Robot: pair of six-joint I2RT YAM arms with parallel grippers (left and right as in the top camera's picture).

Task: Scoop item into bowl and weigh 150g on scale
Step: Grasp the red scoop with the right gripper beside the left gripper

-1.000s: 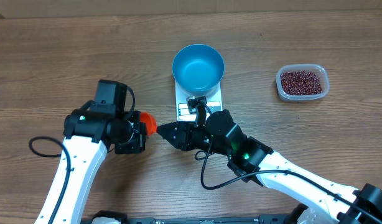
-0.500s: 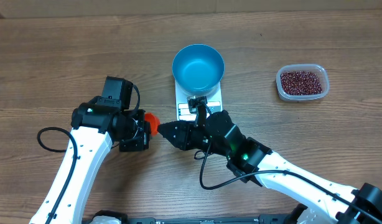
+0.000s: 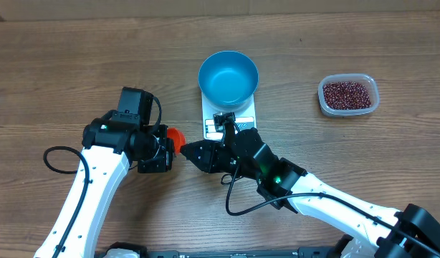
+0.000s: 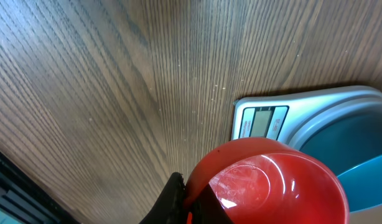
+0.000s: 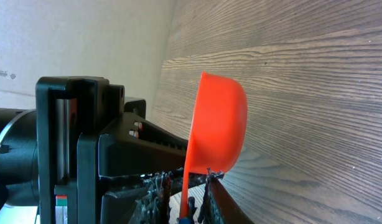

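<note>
The bowl (image 3: 228,77) is sitting on the scale (image 3: 246,112); the tub (image 3: 322,97) holding the beans (image 3: 347,94) is lying well right, the scoop (image 3: 172,140) left.

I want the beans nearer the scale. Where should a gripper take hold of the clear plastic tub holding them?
Probably pinch the clear rounded-rectangular plastic tub by its near long wall, coming straight down from above: it stands upright and open-topped, so the rim is free, and the red-brown beans stay level.

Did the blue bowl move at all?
No. The blue bowl still sits on the white scale, just as far from the bean tub as before.
</note>
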